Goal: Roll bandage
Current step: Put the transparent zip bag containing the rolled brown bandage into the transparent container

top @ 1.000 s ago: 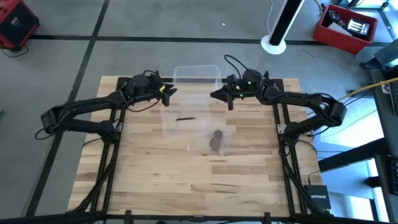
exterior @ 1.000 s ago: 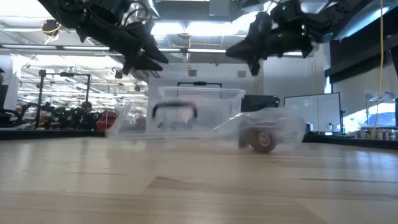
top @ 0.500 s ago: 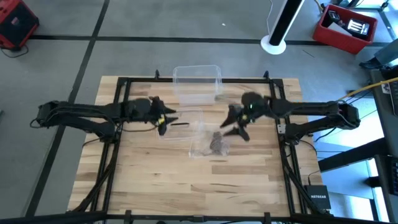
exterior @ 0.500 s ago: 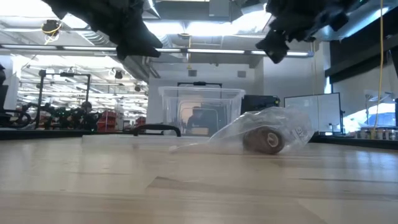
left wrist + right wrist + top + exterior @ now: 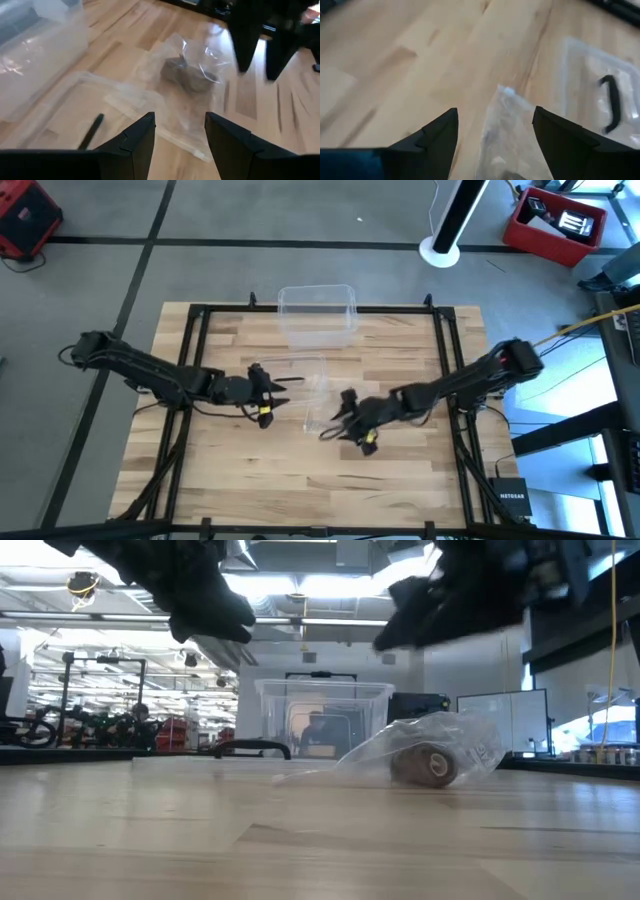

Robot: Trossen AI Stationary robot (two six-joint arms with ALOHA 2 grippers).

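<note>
The bandage (image 5: 430,765) is a dull brown roll lying on its side inside a crinkled clear bag (image 5: 445,745) on the table; it also shows in the left wrist view as the bandage (image 5: 186,75). My right gripper (image 5: 335,426) hangs open above the bag's near end (image 5: 506,117), well clear of it in the low view. My left gripper (image 5: 276,388) stands open to the left of the bag (image 5: 322,402), over a flat clear lid, and points at the bag (image 5: 192,65). Neither gripper touches anything.
A clear lid with a dark handle (image 5: 91,132) lies flat on the table left of the bag. An open clear box (image 5: 318,314) stands at the table's far edge. Bare wood lies toward the near edge (image 5: 300,490).
Both grippers have swung from beside the clear box at the far edge toward the table's middle and down. The right gripper has rolled and opened, and now hangs over the bag. The lid and bag, blurred in motion a second ago, now lie still on the table.
</note>
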